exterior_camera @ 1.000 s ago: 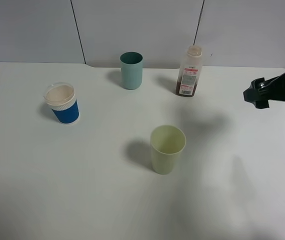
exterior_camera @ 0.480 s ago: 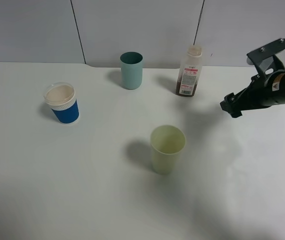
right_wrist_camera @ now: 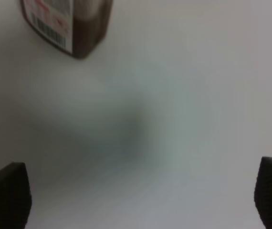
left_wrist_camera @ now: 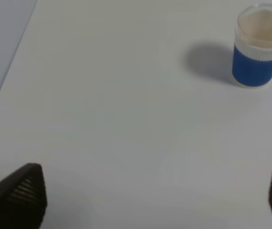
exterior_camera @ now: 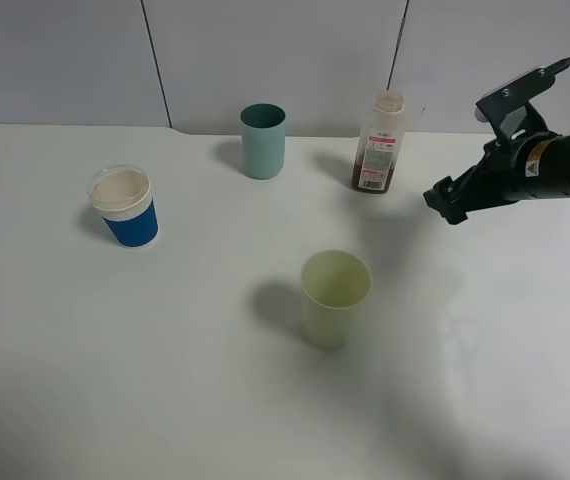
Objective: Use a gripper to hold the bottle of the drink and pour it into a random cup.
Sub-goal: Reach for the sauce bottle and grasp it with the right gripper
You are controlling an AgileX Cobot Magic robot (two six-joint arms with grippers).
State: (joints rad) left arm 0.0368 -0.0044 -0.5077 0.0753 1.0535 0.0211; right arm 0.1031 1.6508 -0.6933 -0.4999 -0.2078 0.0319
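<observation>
The bottle (exterior_camera: 379, 142) stands upright at the back of the white table, clear with a white-and-red label and dark brown drink (exterior_camera: 374, 183) at its base. Its lower part shows in the right wrist view (right_wrist_camera: 69, 26). The teal cup (exterior_camera: 263, 140) stands upright to the bottle's left. My right gripper (exterior_camera: 445, 204) hangs above the table to the right of the bottle, apart from it. Its fingertips (right_wrist_camera: 5, 198) stand wide apart, open and empty. My left gripper (left_wrist_camera: 150, 198) is open and empty over bare table; it does not show in the exterior view.
A pale yellow-green cup (exterior_camera: 335, 298) stands in the middle of the table, in front of the bottle. A blue cup with a white rim (exterior_camera: 125, 207) stands at the left and shows in the left wrist view (left_wrist_camera: 260, 45). A grey panelled wall (exterior_camera: 285, 50) runs behind the table.
My right arm has come in from the right edge toward the bottle, moving left. The bottle and the cups have not moved.
</observation>
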